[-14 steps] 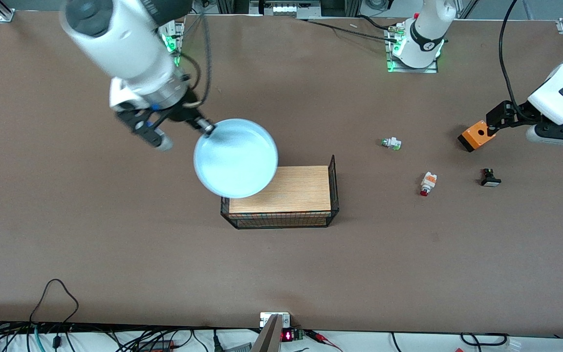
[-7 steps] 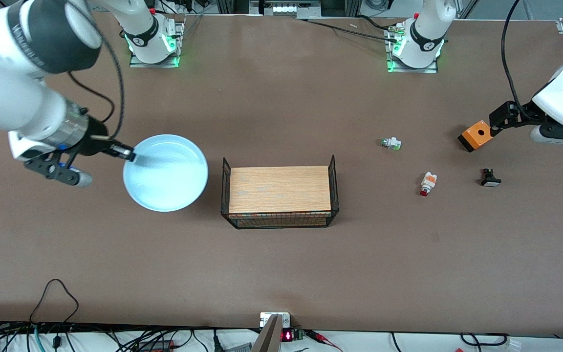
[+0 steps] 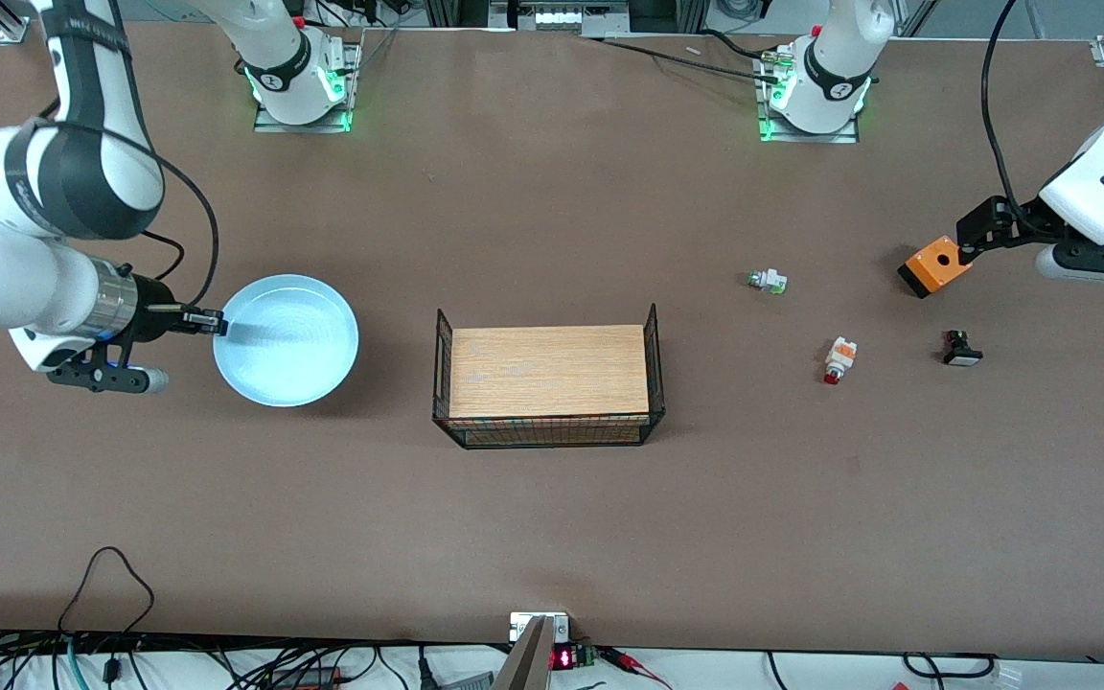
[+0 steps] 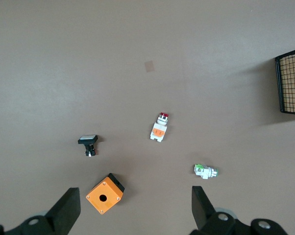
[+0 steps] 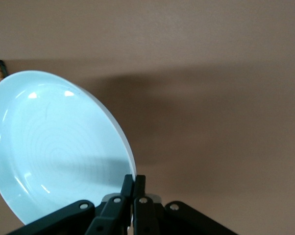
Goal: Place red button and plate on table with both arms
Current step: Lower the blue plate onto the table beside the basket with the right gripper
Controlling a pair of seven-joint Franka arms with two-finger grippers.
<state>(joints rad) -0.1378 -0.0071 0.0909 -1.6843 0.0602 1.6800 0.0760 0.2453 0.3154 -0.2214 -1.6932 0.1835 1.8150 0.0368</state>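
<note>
Toward the right arm's end of the table (image 3: 552, 517), the right gripper (image 3: 215, 322) has its fingers pinched tight on the rim of the plate (image 3: 288, 340), a round, pale blue, glossy dish with a raised edge, carried over bare brown tabletop; whether it touches down cannot be told. Beside it, mid-table, stands the rack (image 3: 548, 383), black wire mesh with a wood-grain top, well apart from the plate's edge. Over at the left arm's end, the left gripper (image 4: 135, 208) hangs in the air with its fingers spread wide and nothing between them, above an orange box (image 3: 935, 265) with a round hole in its face. The red button (image 3: 839, 360) lies on its side on the table, white-and-orange body, dark red cap pointing toward the front camera, clear of everything. Farther from the camera sits a white-and-green part (image 3: 769, 281); toward the left arm's end lies a black part (image 3: 960, 349) with a white cap. The tabletop is matte and smooth. No readable writing shows on any of the parts.
</note>
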